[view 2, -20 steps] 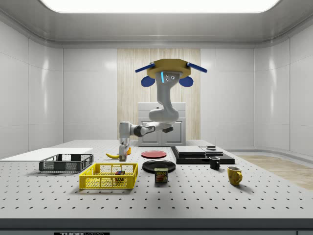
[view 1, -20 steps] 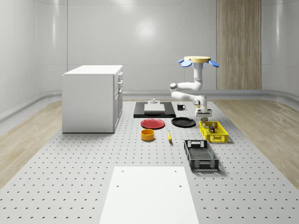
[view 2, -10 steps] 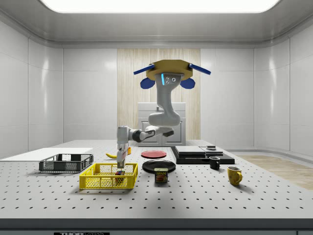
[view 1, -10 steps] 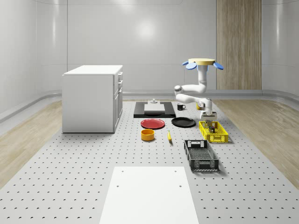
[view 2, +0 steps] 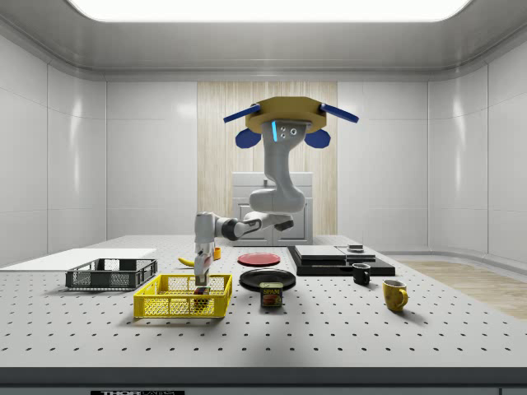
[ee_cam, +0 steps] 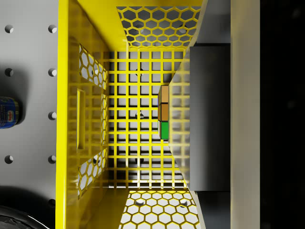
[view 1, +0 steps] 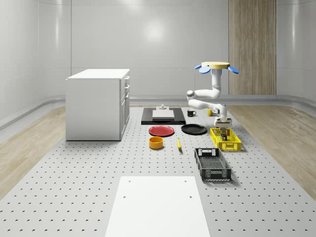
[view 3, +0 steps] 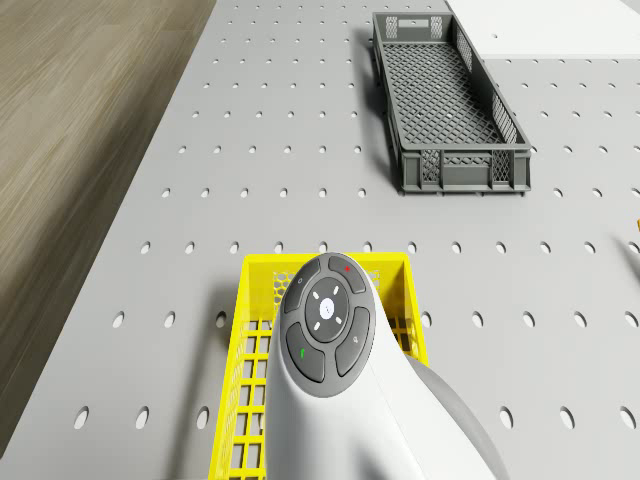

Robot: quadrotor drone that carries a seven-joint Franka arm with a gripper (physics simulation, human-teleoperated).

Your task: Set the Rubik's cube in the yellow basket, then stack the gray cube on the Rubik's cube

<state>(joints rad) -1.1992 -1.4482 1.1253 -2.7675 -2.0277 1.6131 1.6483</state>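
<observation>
The tool (view 2: 201,284) reaches down inside the yellow basket (view 2: 169,307), gripping a gray cube (ee_cam: 209,117) between its fingers. In the wrist view that smooth gray block covers most of the Rubik's cube (ee_cam: 164,119), whose orange and green squares peek out on the basket's grid floor. The basket is plastic with honeycomb-pierced walls. The drone (view 2: 287,123) hovers above the perforated table (view 1: 74,173), beside the basket. A dark mesh crate (view 1: 212,164) sits nearby.
</observation>
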